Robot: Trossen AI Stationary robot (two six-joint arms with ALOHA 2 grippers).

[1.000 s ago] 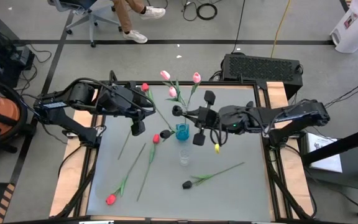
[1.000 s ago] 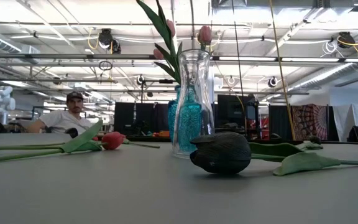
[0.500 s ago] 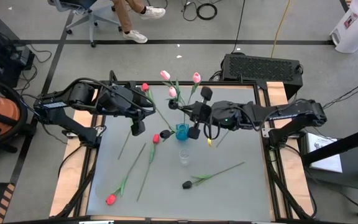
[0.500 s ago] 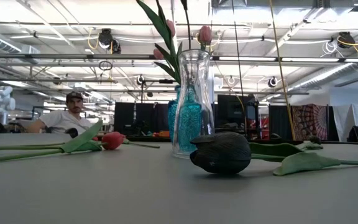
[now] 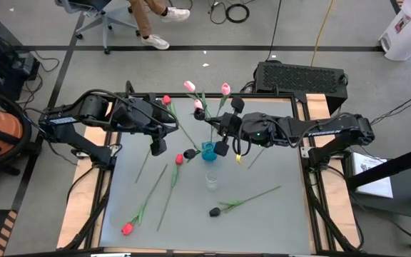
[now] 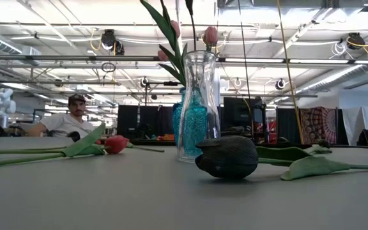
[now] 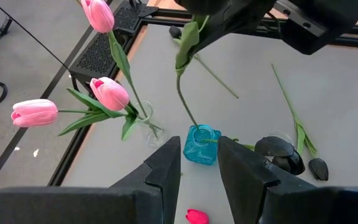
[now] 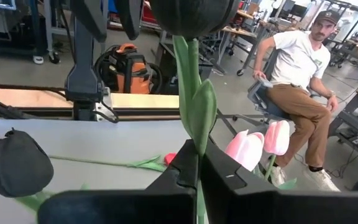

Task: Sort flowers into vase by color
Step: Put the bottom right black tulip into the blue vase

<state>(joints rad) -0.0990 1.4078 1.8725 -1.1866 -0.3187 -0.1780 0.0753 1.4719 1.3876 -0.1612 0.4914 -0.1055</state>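
1. Green stem [image 8: 188,68] pinched hard between the pressed-together fingers [image 8: 180,167] of the right gripper [image 8: 199,163]; black head [image 8: 191,12] just above the grip.
2. Stem's long axis close to upright, with a slight bend; lower end at or just inside the mouth of the blue vase [image 7: 201,144], straight below the fingers.
3. Blue vase near the middle of the table [image 5: 277,221], slightly toward the back edge; clear vase [image 7: 149,119] with three pink tulips [image 7: 109,93] just beside it, toward the back edge.
4. Probably a straight drop next, then release; likely risk a stem tip catching on the rim, or a lean toward the pink tulips.
5. Left gripper [image 7: 199,162] over the table's left half, fingers [image 7: 166,168] parted with nothing between them, near the blue vase but waiting; right gripper clearly the nearer.
6. Unsorted on the table: a black tulip [image 5: 215,211] toward the front edge, a red tulip [image 5: 127,228] at the front left corner.
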